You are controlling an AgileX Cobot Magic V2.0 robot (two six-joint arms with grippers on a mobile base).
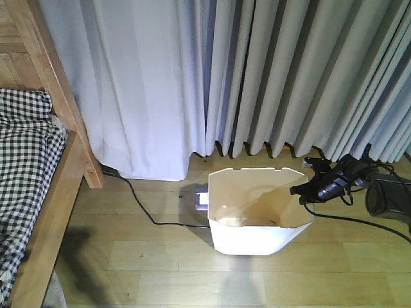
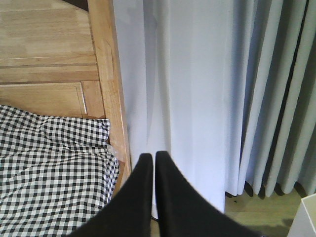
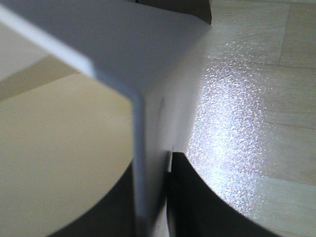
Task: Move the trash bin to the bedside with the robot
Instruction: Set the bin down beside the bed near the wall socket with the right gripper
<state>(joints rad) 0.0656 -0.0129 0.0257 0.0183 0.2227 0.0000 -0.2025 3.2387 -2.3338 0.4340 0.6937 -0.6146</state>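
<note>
I'm pinching the bin's (image 1: 253,239) rim with the right hand (image 1: 300,190) to drag it, since it is sitting well apart from the bed (image 1: 62,183), while the left hand (image 2: 153,158) is hanging closed, empty.

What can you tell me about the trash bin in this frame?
The trash bin is white, plastic-looking, faceted and tapered, with a cream interior showing no contents. It stands upright on the wooden floor before the curtains, well apart from the bed frame. The right gripper clamps its rim.
</note>
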